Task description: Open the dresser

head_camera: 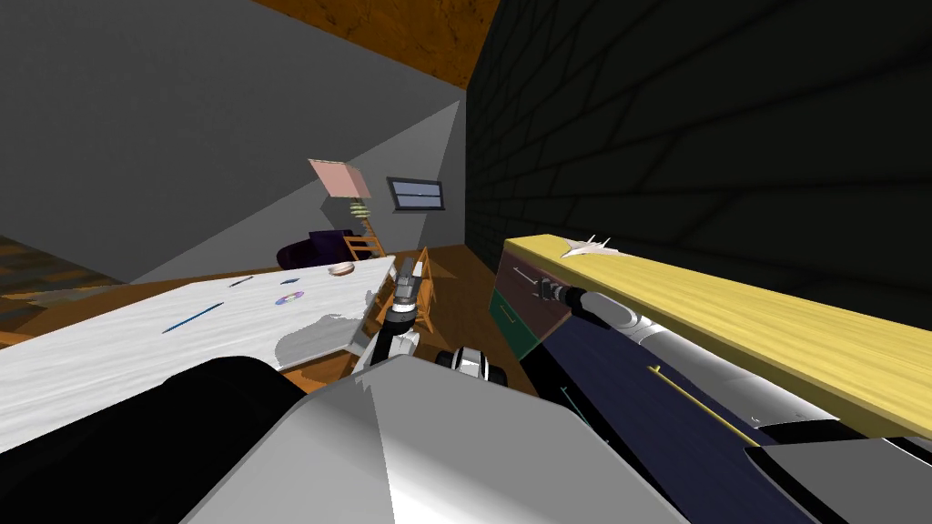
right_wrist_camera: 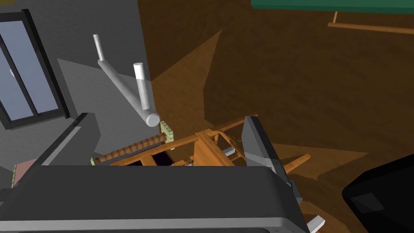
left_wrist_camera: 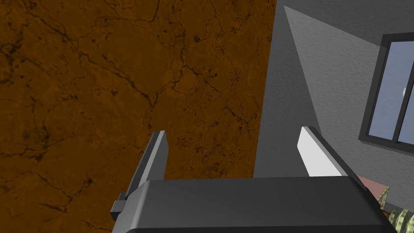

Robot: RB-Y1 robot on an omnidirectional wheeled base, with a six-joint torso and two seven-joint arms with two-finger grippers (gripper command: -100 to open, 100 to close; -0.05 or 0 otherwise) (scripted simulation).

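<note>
The dresser [head_camera: 728,314] runs along the dark wall on my right, with a yellow top and drawer fronts in dark purple, green and navy. My right gripper [head_camera: 543,289] reaches to the purple top drawer [head_camera: 523,305] at the dresser's far end. In the right wrist view the right gripper [right_wrist_camera: 166,117] is open. A grey bar handle [right_wrist_camera: 121,87] on two posts stands just beyond it, its near end between the fingertips with neither finger pressing it. A green drawer edge [right_wrist_camera: 323,4] shows further out. My left gripper [head_camera: 407,273] is raised in front of my chest, and its wrist view shows this gripper [left_wrist_camera: 232,135] open.
A white table [head_camera: 136,341] with pens, a disc and a bowl stands on my left. Wooden chairs [head_camera: 417,305] sit between it and the dresser. A small white model plane [head_camera: 587,246] rests on the dresser top. A floor lamp [head_camera: 341,179] stands at the far wall.
</note>
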